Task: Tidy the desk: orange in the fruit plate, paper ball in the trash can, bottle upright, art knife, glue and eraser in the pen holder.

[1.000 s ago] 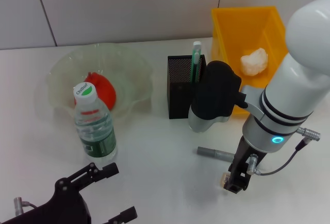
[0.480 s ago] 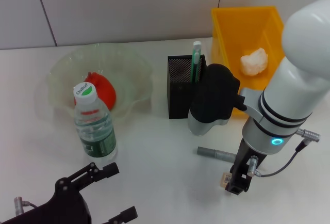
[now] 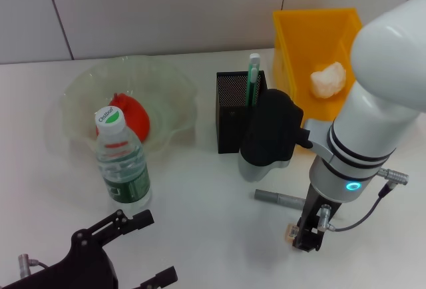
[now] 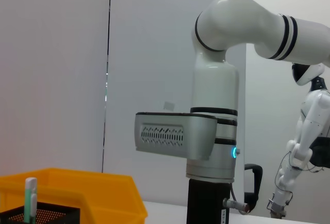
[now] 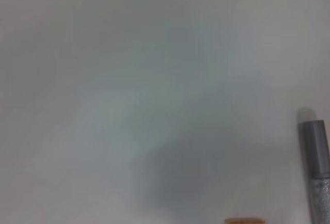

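The right arm has swung slightly leftward, its right gripper [image 3: 305, 239] low on the desk with finger state impossible to tell, touching the eraser [image 3: 291, 232], while the glue [image 3: 279, 200] lies crosswise just beyond, nearer this arm.

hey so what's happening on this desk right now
The right gripper is down at the table over the eraser, with the glue lying beside it. The orange sits in the fruit plate, the bottle stands upright, the art knife is in the pen holder. The left gripper waits near the front edge.
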### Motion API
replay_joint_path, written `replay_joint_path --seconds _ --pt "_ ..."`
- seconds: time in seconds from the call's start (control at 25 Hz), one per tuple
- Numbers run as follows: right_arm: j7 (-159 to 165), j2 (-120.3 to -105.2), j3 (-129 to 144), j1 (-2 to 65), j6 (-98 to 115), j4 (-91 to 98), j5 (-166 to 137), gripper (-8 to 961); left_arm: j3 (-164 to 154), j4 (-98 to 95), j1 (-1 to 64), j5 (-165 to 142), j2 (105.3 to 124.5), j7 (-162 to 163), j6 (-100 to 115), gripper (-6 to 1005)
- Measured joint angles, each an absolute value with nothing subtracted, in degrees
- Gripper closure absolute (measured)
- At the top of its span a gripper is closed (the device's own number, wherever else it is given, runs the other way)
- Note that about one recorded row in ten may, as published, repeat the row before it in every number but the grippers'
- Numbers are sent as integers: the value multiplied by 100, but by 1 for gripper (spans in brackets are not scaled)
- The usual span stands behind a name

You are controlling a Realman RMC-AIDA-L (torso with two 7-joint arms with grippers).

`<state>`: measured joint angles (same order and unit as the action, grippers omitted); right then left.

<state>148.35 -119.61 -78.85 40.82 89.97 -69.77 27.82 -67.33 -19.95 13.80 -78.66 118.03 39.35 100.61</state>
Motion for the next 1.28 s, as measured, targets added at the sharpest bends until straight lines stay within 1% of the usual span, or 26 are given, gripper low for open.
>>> replay_joint_path --seconds 0.32,0.56,0.92,1.28 --pt "14915 -11957 -7929 4010 9112 -7389 2826 694 -6732 -1995 1373 -7866 11803 3929 10068 185" --pt "14973 -11930 -8230 3974 9340 -7936 2755 682 -6724 -1995 1371 -7866 11804 3927 10078 185" --pt "15015 -11921 -9487 3928 9122 -9406 2443 664 -6714 -1995 1372 -7866 11812 3920 10097 186" --pt "14980 -11918 -9700 4011 8049 -8972 2312 645 -6714 -1995 1396 -7866 11813 3920 10125 186"
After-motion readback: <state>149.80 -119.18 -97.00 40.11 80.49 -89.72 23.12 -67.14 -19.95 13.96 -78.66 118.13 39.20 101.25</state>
